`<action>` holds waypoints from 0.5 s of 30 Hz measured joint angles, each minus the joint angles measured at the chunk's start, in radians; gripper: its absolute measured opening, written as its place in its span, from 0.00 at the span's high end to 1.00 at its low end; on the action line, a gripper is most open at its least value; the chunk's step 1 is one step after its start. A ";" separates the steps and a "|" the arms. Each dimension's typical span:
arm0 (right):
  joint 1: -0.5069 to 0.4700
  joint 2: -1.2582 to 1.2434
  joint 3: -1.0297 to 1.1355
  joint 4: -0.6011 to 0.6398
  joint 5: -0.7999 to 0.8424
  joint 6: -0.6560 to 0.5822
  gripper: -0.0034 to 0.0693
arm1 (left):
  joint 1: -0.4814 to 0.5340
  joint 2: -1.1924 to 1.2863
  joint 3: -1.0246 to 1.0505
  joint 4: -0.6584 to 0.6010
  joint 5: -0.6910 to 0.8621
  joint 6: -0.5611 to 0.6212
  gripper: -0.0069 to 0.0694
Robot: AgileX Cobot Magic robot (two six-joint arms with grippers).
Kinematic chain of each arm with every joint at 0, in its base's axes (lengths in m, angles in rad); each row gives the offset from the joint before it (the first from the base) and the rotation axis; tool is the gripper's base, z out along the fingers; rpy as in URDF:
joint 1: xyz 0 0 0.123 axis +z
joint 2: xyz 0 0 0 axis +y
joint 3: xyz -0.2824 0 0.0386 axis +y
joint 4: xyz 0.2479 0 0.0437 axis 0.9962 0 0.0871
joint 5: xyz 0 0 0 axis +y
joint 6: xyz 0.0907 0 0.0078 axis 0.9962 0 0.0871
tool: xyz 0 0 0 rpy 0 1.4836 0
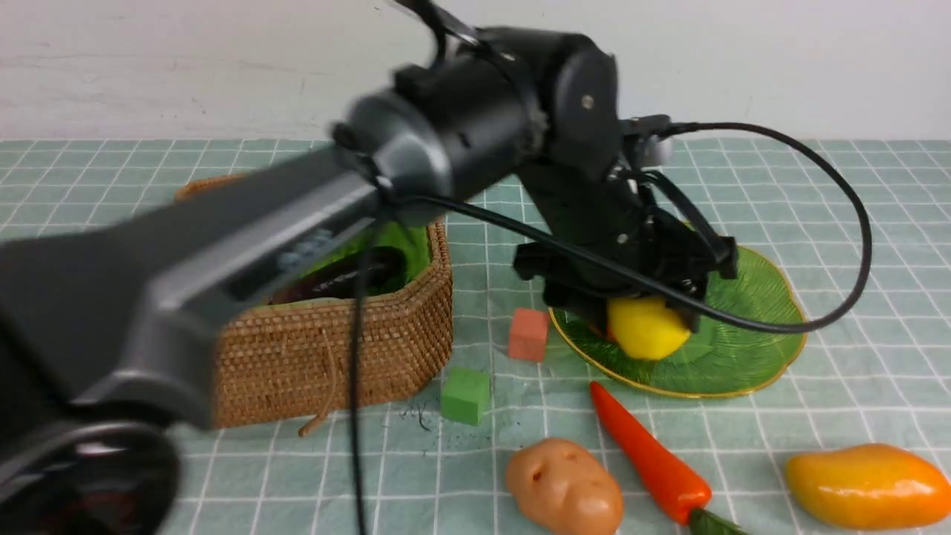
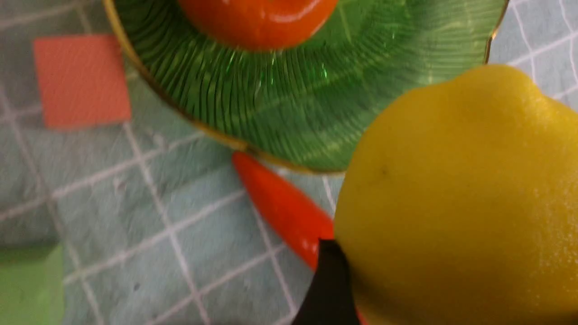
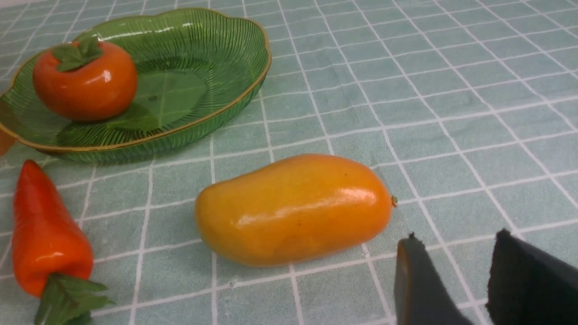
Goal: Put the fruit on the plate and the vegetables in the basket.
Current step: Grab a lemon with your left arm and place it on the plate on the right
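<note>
Checked tablecloth (image 1: 854,193): the ground beneath both grippers.

Wicker basket (image 1: 334,349): well to the left of the left gripper's jaws, lid not discernible behind the arm. A dark eggplant (image 1: 349,275) lies inside on the green lining.

Left gripper (image 1: 650,316): reaches across the scene. Its jaws are clamped on the lemon (image 1: 646,331), spread wide by it; one black finger (image 2: 327,280) shows against the fruit's side.

Green glass plate (image 1: 750,349): directly below and beyond these jaws. The lemon hangs above the plate's near edge, close to the gold rim rather than over the centre.

Mango (image 3: 293,210): on the cloth just ahead of the right gripper (image 3: 458,239), whose jaws stand a little apart and empty.

Carrot (image 1: 650,453): on the cloth below and nearer the robot than the left jaws, its tip near the plate rim.

Potato (image 1: 565,487): beside the carrot, farther from the jaws.

Persimmon (image 3: 86,81): already on the plate, just beyond the held lemon.

Salmon cube (image 1: 529,334) and green cube (image 1: 466,395): between jaws and basket; not task items.

Step in hand, as judged: setting the lemon down. It would be done well by carrying the fruit inward over the plate's flat middle, clear of the persimmon, lowering it until nearly seated, and only then parting the jaws, since a round fruit released at the sloping rim may roll off.
</note>
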 joint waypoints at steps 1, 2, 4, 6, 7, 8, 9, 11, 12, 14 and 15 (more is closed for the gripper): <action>0.000 0.000 0.000 0.000 0.000 0.000 0.62 | -0.001 0.078 -0.085 0.006 0.000 0.000 0.18; 0.000 0.000 0.000 0.000 0.000 0.000 0.62 | -0.002 0.102 -0.123 0.012 0.000 0.000 0.18; 0.000 0.000 0.000 0.000 0.000 0.000 0.62 | -0.007 0.172 -0.208 0.039 -0.003 0.000 0.18; 0.000 0.000 0.000 0.000 0.000 0.000 0.62 | -0.016 0.217 -0.252 0.052 -0.015 -0.001 0.18; 0.000 0.000 0.000 0.000 0.000 0.000 0.62 | -0.020 0.229 -0.263 0.054 -0.022 -0.001 0.18; 0.000 0.000 0.000 0.000 0.000 0.000 0.62 | -0.025 0.241 -0.269 0.055 -0.032 -0.001 0.18; 0.000 0.000 0.000 0.000 0.000 0.000 0.62 | -0.033 0.249 -0.273 0.057 -0.039 -0.001 0.18; 0.000 0.000 0.000 0.000 0.000 0.000 0.62 | -0.044 0.257 -0.276 0.058 -0.045 -0.001 0.17; 0.000 0.000 0.000 0.000 0.000 0.000 0.62 | -0.050 0.258 -0.276 0.061 -0.047 -0.001 0.14; 0.000 0.000 0.000 0.000 0.000 0.000 0.62 | -0.062 0.258 -0.276 0.071 -0.053 -0.008 0.07; 0.000 0.000 0.000 0.000 0.000 0.000 0.62 | -0.065 0.257 -0.277 0.077 -0.057 -0.013 0.05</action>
